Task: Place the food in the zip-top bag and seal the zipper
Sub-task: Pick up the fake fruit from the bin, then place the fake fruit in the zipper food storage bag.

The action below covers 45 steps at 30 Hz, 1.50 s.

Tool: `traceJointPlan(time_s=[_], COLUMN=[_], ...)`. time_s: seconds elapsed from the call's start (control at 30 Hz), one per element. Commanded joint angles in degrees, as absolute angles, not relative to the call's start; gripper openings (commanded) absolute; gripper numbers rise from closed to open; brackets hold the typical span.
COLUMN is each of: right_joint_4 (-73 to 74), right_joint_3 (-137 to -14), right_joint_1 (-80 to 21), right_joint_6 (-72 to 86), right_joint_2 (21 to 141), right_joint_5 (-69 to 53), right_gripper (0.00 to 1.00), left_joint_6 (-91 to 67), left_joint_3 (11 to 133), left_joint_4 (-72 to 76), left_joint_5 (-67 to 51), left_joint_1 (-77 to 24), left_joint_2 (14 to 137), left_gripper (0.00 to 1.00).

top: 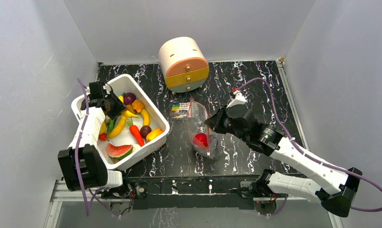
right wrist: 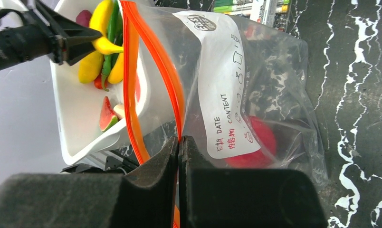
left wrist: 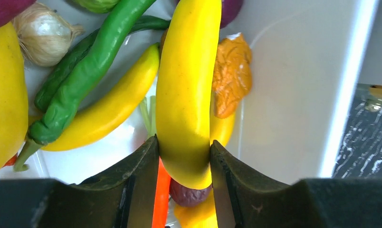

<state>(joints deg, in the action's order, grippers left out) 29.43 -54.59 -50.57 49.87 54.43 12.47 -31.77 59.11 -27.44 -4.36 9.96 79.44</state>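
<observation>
In the left wrist view my left gripper (left wrist: pixel 183 156) is shut on a yellow banana (left wrist: pixel 184 90), both fingers pressed to its sides, above the other food in the white bin (top: pixel 161 119): a green chilli (left wrist: pixel 89 71), a garlic bulb (left wrist: pixel 42 35), a carrot (top: pixel 136 135) and a watermelon slice (top: pixel 119 151). My right gripper (right wrist: pixel 178 142) is shut on the orange zipper (right wrist: pixel 132 95) of the zip-top bag (right wrist: pixel 274 95), holding the mouth open toward the bin. A red piece (right wrist: pixel 260 142) lies inside the bag. From above, the bag (top: pixel 198 118) stands right of the bin.
A round cream box with orange and yellow drawers (top: pixel 183 64) stands at the back. A flat pack of coloured pens (top: pixel 179 110) lies just behind the bag. Grey walls close in the black marbled table (top: pixel 255 90) on three sides.
</observation>
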Motion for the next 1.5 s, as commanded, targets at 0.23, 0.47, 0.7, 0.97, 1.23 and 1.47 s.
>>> traceJointPlan(time_s=[0.23, 0.47, 0.7, 0.97, 1.23, 1.47], right_joint_4=[27.66, 27.69, 27.59, 26.91, 25.58, 25.0], right_joint_3=[-59.32, -61.09, -62.74, -63.46, -64.34, -64.51], right_joint_1=[-50.63, -50.62, -50.62, -50.63, -50.62, -50.62], right_joint_6=[48.31, 48.22, 47.91, 50.14, 50.92, 50.81], right_joint_2=[57.04, 59.37, 59.46, 60.37, 61.26, 61.41], right_joint_5=[15.81, 16.19, 18.2, 19.08, 18.72, 19.19], right_gripper=[0.0, 0.0, 0.0, 0.0, 0.0, 0.0], left_joint_6=[-29.89, -29.03, -31.18, -39.07, -45.63, -51.67], left_joint_3=[65.73, 66.1, 65.22, 61.35, 56.09, 52.91], left_joint_4=[-34.61, -34.04, -30.32, -22.48, -13.28, -6.57], left_joint_5=[-11.57, -22.29, -34.77, -39.94, -41.56, -46.86], left_joint_1=[9.69, 8.27, 4.86, -1.73, -9.21, -13.31], left_joint_2=[69.66, 65.17, 62.47, 57.42, 53.01, 51.7], left_gripper=[0.23, 0.24, 0.25, 0.25, 0.26, 0.27])
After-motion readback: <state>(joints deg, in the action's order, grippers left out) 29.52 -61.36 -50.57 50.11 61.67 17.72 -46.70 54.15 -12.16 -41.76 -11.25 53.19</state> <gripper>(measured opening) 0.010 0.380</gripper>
